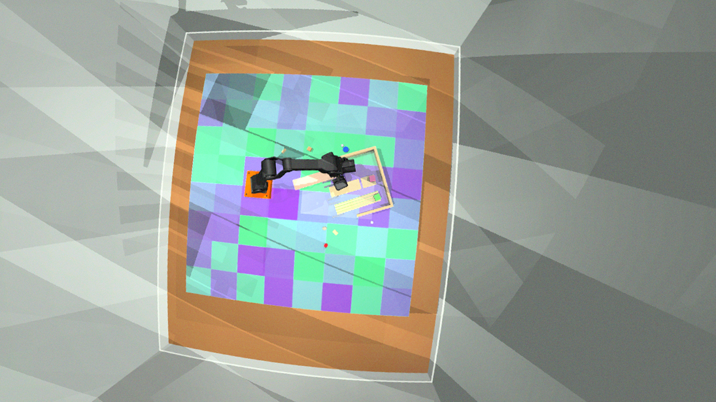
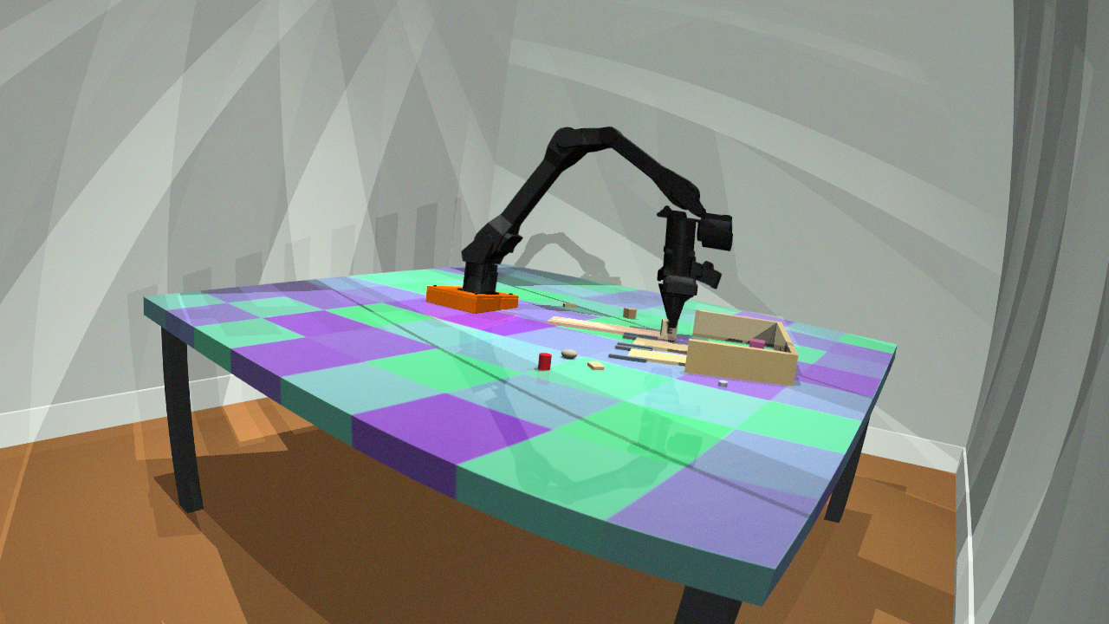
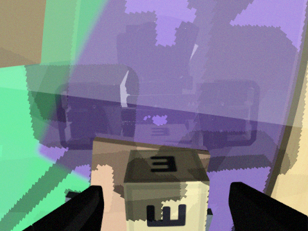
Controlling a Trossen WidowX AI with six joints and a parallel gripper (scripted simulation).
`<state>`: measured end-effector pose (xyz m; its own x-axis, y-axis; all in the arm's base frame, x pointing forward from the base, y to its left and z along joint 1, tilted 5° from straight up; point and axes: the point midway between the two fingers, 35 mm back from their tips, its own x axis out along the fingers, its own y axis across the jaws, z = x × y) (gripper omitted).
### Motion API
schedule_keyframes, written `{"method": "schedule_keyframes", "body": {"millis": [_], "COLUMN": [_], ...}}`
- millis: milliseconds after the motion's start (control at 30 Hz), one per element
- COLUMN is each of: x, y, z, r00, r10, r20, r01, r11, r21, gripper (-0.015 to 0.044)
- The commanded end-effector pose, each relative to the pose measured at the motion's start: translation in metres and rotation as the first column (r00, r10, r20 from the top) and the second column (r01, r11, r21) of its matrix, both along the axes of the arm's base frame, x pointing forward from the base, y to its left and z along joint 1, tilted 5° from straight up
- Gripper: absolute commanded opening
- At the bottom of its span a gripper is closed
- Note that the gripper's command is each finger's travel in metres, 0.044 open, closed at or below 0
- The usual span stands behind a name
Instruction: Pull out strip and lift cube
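On a table of green, purple and blue squares (image 2: 434, 426) in a grey-walled room, beside an open-fronted wooden frame (image 2: 740, 363) (image 1: 384, 176), the cream cube marked E (image 3: 165, 205) is flanked, unheld, by the half-open black gripper (image 3: 166, 194) (image 2: 671, 327)

"Seen from above, what lies around the middle of the checkered table (image 1: 337, 295) (image 2: 496, 419)?"

"A brown cube (image 1: 309, 148) (image 2: 629, 312) at twelve o'clock, a small pale piece (image 1: 283, 150) (image 2: 569, 304) at eleven."

"And the blue round thing (image 1: 346, 149)?"

"Between one and two, a white speck (image 1: 341, 145) just beside it. A tiny pale bit (image 1: 371, 222) (image 2: 723, 383) sits at four."

"Toward five?"

"A flat cream block (image 1: 335, 232) (image 2: 594, 365). The greyish pebble (image 1: 324, 228) (image 2: 569, 354) is near it, and at the pebble's six o'clock a red cylinder (image 1: 325, 245) (image 2: 544, 361) stands upright."
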<state>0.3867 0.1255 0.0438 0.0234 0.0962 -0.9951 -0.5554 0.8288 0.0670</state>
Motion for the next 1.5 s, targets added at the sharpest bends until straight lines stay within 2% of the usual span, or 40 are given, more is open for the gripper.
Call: {"method": "schedule_keyframes", "body": {"millis": [0,467,600,833,967,1467], "x": [-0.003,-0.003,-0.002,-0.002,-0.003,-0.049], "y": [0.0,0.0,0.0,0.0,0.0,-0.019], "z": [-0.013,-0.017,-0.014,-0.014,-0.013,0.02], "r00": [1.0,1.0,1.0,1.0,1.0,1.0], "r10": [-0.006,-0.006,0.0,0.0,-0.002,-0.006], "r20": [-0.015,-0.015,-0.009,-0.009,-0.008,-0.016], "r01": [0.006,0.006,0.0,0.0,0.002,0.006], "r11": [1.0,1.0,1.0,1.0,1.0,1.0], "r21": [-0.006,-0.006,-0.003,-0.003,-0.002,-0.006], "gripper": [0.025,0.025,0.0145,0.0098,0.0,0.0]}}
